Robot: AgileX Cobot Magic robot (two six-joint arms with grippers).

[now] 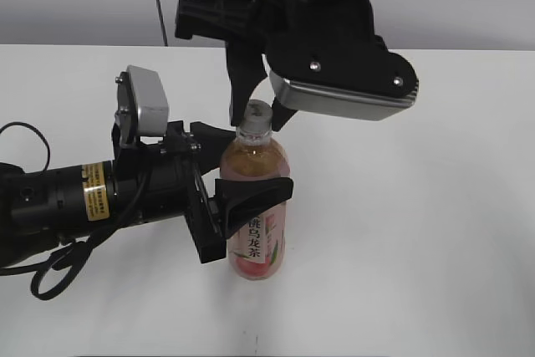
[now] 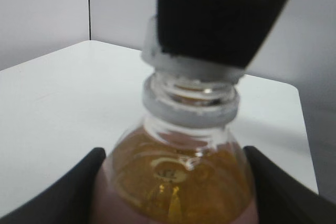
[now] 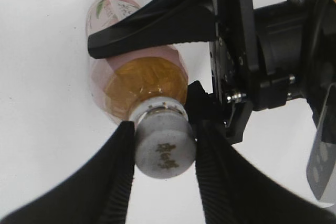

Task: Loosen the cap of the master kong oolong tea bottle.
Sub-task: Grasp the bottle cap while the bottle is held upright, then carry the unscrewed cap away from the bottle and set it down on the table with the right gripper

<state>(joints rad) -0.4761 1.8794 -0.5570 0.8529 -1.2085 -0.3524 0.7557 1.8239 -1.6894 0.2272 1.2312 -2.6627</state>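
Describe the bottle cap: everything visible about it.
The cap is a small round white plastic screw cap with a dark printed mark on top. It sits on the neck of the upright tea bottle, above a white collar ring. The right gripper has a finger pressed against each side; the left gripper clamps the bottle's body.

Looking down on a white cap (image 3: 165,153) pinched between the two black fingers of the right gripper (image 3: 164,156). Below it, the tea bottle (image 3: 137,85) stands on a white table (image 3: 42,129), its amber body clasped by the left gripper (image 3: 173,61) from the right.
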